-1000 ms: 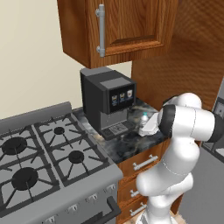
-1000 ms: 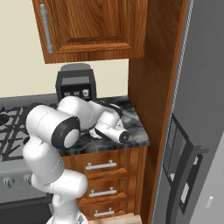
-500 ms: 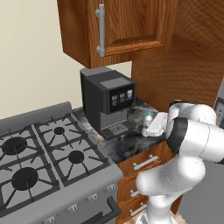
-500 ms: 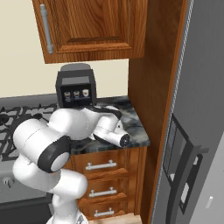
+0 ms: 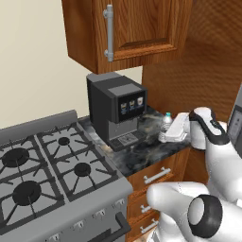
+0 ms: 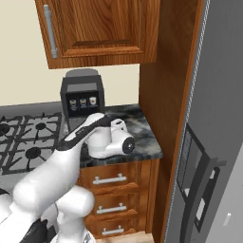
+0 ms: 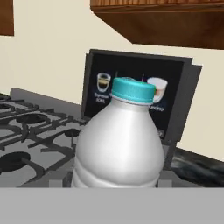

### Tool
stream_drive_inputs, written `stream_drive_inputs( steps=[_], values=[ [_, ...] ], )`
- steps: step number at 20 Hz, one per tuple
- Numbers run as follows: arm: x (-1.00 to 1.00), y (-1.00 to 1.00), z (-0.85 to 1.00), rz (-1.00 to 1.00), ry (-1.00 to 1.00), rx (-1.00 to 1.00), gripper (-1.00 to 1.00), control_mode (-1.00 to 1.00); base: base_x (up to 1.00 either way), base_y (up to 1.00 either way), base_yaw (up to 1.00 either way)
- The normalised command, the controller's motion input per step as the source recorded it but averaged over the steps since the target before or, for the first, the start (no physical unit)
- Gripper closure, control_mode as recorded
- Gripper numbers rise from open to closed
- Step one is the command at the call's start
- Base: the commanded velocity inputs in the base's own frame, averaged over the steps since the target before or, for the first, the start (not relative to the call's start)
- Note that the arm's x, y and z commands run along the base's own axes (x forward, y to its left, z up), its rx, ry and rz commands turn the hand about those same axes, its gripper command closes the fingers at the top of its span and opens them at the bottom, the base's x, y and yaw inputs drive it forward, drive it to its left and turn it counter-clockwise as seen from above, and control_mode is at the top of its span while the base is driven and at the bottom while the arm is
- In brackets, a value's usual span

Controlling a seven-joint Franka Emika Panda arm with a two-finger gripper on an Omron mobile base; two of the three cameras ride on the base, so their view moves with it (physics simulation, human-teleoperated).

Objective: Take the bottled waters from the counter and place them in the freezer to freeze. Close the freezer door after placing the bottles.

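Observation:
One bottled water [image 5: 165, 122], clear with a teal cap, stands upright just right of the coffee machine, low over the dark marbled counter [image 5: 142, 150]. My gripper [image 5: 168, 132] reaches in from the right and is shut on its body. In the hand view the bottled water [image 7: 118, 148] sits very close and centred, its teal cap [image 7: 133, 90] in front of the machine's screen. My fingertips are hidden there. The grey freezer [image 6: 219, 118] stands at the far right, beyond a tall wooden panel, showing its front with the dispenser recess [image 6: 197, 187].
A black coffee machine [image 5: 116, 111] stands at the back of the counter, close to the bottle. The gas stove [image 5: 45, 170] lies to the left. A wooden wall cabinet [image 5: 125, 30] hangs overhead. Brown drawers [image 6: 116, 180] sit under the slab.
My hand has carried the bottle a short way to the right along the counter, away from the coffee machine. The elbow has swung right and down. The base has not moved.

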Motion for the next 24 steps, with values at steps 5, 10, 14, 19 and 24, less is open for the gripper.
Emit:
stream_drive_inputs(
  steps=[5, 10, 14, 19, 24],
  values=[
    [-0.91, 0.00, 0.98, 0.00, 0.05, 0.01, 1.00, -1.00, 0.00, 0.00, 0.00],
    [-0.98, 0.00, 0.89, 0.00, 0.00, 0.00, 1.00, -1.00, 0.00, 0.00, 0.00],
    [-0.99, 0.00, 0.45, 0.00, -0.03, 0.00, 1.00, -1.00, 0.00, 0.00, 0.00],
    [-0.69, 0.00, 0.10, 0.00, -0.01, -0.01, 1.00, -1.00, 0.00, 0.00, 0.00],
    [-0.05, 0.00, -0.02, 0.01, -0.04, -0.10, 1.00, -1.00, 0.00, 0.00, 0.00]
  ],
)
